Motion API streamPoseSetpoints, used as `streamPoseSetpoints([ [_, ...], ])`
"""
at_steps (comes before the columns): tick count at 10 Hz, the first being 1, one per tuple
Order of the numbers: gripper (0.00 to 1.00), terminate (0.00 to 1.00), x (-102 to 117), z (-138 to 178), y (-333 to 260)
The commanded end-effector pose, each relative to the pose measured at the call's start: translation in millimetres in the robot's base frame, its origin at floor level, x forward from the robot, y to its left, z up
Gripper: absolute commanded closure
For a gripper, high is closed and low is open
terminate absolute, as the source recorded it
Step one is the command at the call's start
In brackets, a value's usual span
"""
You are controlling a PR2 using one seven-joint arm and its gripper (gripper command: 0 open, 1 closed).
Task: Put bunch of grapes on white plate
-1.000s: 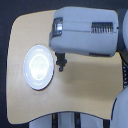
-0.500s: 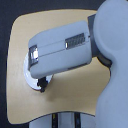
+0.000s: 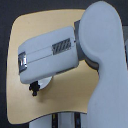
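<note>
Swung further across since half a second ago, my arm point(image 3: 50, 55) now hides most of the white plate point(image 3: 44, 85); gripper point(image 3: 35, 90) aperture unreadable from here.

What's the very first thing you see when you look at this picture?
A huge grey-white robot arm fills most of the picture, reaching from the exterior view's right across a tan wooden table. Under its tip, a sliver of the white plate peeks out, with a small dark tool hanging at the plate's edge.
</note>
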Motion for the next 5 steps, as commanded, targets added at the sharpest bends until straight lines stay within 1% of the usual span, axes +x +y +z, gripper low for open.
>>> streamPoseSetpoints([
  [1,1.00,0.00,38.6,-23.2,25.4],
  [5,1.00,0.00,62.5,-34.2,22.7],
])
